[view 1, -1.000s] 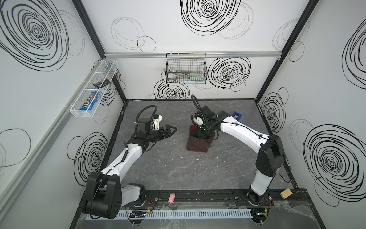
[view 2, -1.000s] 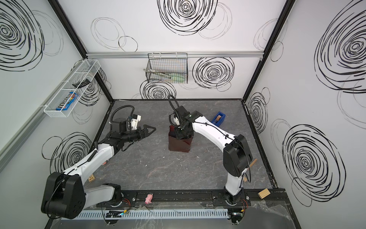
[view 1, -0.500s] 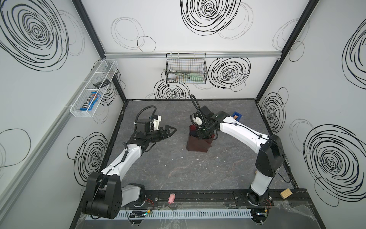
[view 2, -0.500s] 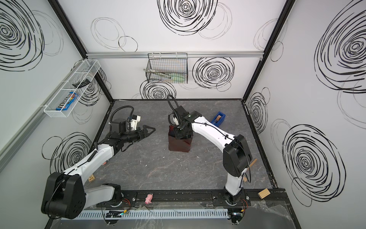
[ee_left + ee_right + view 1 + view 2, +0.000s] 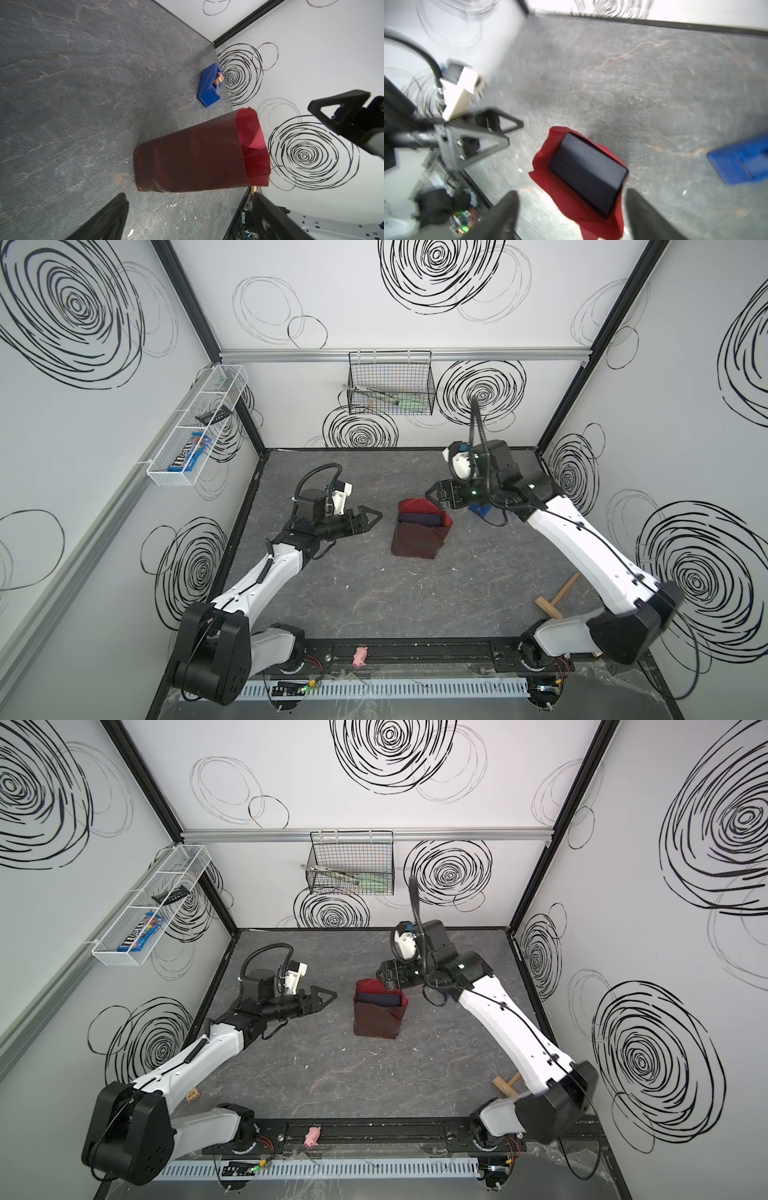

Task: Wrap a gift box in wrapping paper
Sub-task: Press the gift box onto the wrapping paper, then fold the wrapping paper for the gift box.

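The gift box [image 5: 587, 174] stands on end inside a sleeve of red wrapping paper [image 5: 415, 537] [image 5: 376, 1017] [image 5: 193, 158] in mid-table. Its dark top end [image 5: 417, 517] [image 5: 380, 997] shows inside the paper's open upper rim. My right gripper [image 5: 435, 501] [image 5: 383, 979] [image 5: 573, 216] hovers open above the package's far right corner and touches nothing. To the left of the package, a short gap away, my left gripper [image 5: 372, 517] [image 5: 328, 995] [image 5: 191, 220] points at it, open and empty.
A blue tape dispenser [image 5: 209, 85] [image 5: 741, 162] sits near the right wall, behind my right arm. A wooden T-shaped tool [image 5: 555, 597] lies at the front right. A wire basket [image 5: 390, 385] hangs on the back wall and a white wire shelf [image 5: 195, 427] on the left wall.
My right gripper, shut at the package's top before, has opened and pulled back up and to the right. The package stays standing. My left arm has moved slightly closer to the package.
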